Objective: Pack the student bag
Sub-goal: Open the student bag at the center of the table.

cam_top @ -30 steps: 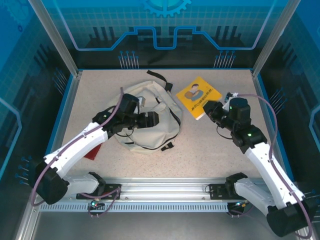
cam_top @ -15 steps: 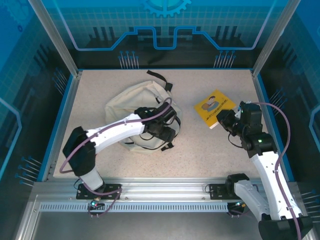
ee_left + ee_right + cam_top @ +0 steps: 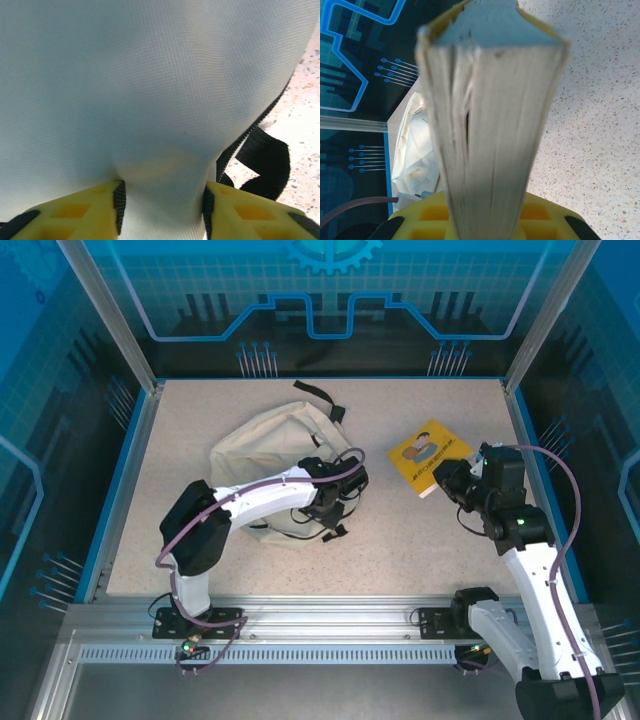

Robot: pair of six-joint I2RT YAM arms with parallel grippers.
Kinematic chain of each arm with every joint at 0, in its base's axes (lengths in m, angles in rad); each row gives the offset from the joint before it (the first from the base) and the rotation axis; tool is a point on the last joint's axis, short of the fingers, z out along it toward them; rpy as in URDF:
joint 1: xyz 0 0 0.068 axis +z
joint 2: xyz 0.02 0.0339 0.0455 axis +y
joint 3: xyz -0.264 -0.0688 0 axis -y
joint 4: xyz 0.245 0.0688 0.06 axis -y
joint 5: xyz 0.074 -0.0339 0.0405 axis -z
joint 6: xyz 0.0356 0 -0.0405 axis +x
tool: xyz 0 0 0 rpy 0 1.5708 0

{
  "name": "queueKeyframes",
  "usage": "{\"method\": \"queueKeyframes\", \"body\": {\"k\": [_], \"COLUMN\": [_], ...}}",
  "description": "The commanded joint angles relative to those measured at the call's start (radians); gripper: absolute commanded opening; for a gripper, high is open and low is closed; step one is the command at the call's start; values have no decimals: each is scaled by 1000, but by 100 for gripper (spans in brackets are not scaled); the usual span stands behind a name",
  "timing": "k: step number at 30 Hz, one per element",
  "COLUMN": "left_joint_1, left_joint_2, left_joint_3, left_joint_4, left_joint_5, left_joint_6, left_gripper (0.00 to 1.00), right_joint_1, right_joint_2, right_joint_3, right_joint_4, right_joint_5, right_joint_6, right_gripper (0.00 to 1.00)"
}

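The student bag [image 3: 265, 455] lies slumped on the table [image 3: 420, 540], left of the middle, cream cloth all crumpled, with one black strap [image 3: 318, 395] trailing off its far side. My left pincer [image 3: 335, 505] is down on the bag's near right edge, and up close the left pincer [image 3: 162, 210] has a fold of that cream cloth [image 3: 150, 100] between its yellow fingers [image 3: 75, 212], both pads still closing on it. That's not yet a pinch on the fabric! Another loop of black strap [image 3: 267, 160] curls on the speckled tabletop just to the side.

Well apart, over on the right, my right pincer [image 3: 450, 480] is clamped on a yellow book [image 3: 428, 455] by its near edge, cover up. From the wrist I see the book's page edges [image 3: 490, 100] jutting straight out of my grip [image 3: 485, 215], and the bag [image 3: 415, 145] beyond it to the left. The book clears the table.
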Motion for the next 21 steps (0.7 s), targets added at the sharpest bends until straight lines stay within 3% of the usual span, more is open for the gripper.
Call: {"method": "queueKeyframes", "body": {"k": [1, 8, 13, 21], "left_joint_1": [-4, -5, -1, 14], "left_joint_2": [12, -46, -158, -329], "left_joint_3": [38, 56, 74, 114], "left_joint_4": [-34, -38, -20, 118], "left_joint_5": [-38, -67, -115, -254], "left_joint_6": [-13, 3, 25, 45], "left_gripper": [40, 13, 2, 0], "right_joint_1": [-17, -18, -21, -24], "right_joint_2": [-11, -17, -30, -54], "right_joint_3": [9, 9, 9, -27], "right_joint_4": [51, 38, 15, 59], "right_joint_5": [-21, -20, -16, -148], "right_joint_6": [-6, -5, -16, -43], "right_gripper": [2, 2, 2, 1]}}
